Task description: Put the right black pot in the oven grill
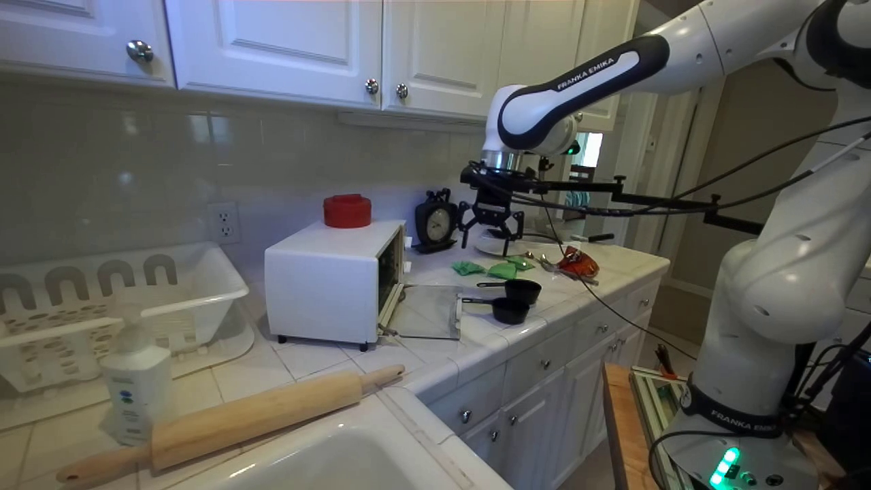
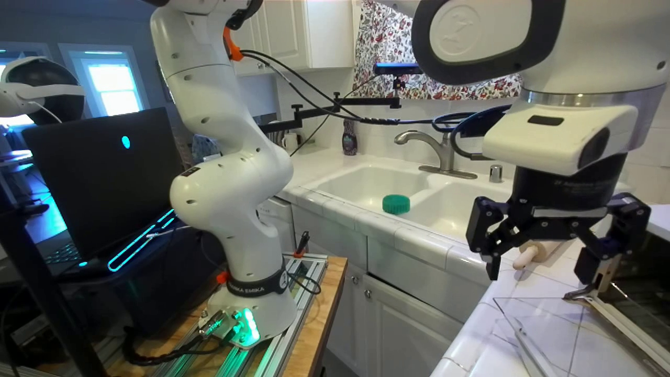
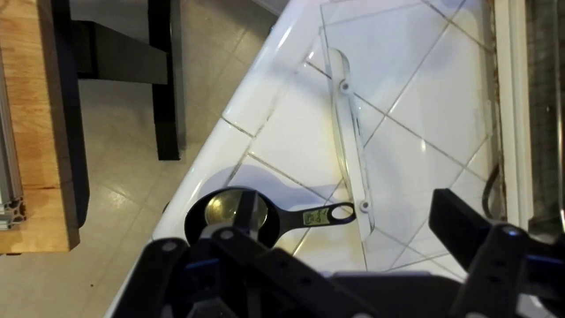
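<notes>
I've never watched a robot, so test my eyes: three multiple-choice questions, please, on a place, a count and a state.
1. Where is the red object? A: in the sink; B: on the toaster oven; C: in the dish rack.
2. How many black pots show? A: two; B: four; C: five.
3. How is the gripper? A: shut; B: holding a bottle; C: open.

1 B: it rests on top. 2 A: an exterior view shows both. 3 C: its fingers stand apart, holding nothing.
</notes>
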Controlling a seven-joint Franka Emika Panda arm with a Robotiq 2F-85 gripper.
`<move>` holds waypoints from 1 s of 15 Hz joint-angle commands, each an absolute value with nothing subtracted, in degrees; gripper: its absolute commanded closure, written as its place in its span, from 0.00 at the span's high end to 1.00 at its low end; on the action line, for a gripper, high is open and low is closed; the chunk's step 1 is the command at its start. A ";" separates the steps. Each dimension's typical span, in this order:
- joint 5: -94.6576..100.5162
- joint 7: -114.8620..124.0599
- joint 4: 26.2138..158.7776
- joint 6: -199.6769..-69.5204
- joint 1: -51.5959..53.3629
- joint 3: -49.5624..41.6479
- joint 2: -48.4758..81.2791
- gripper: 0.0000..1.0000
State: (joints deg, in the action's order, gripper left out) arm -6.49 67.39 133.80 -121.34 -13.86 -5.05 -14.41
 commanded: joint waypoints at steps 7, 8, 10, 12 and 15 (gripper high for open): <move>3.15 92.76 137.06 -129.02 -19.96 -6.97 -13.78 1.00; 4.36 96.11 137.03 -128.54 -20.38 -6.89 -13.71 1.00; 2.92 93.41 136.40 -127.19 -19.11 -8.04 -13.94 1.00; 3.46 96.79 136.39 -127.19 -19.19 -8.00 -13.94 1.00; 3.50 97.76 136.39 -127.19 -19.17 -7.93 -13.94 1.00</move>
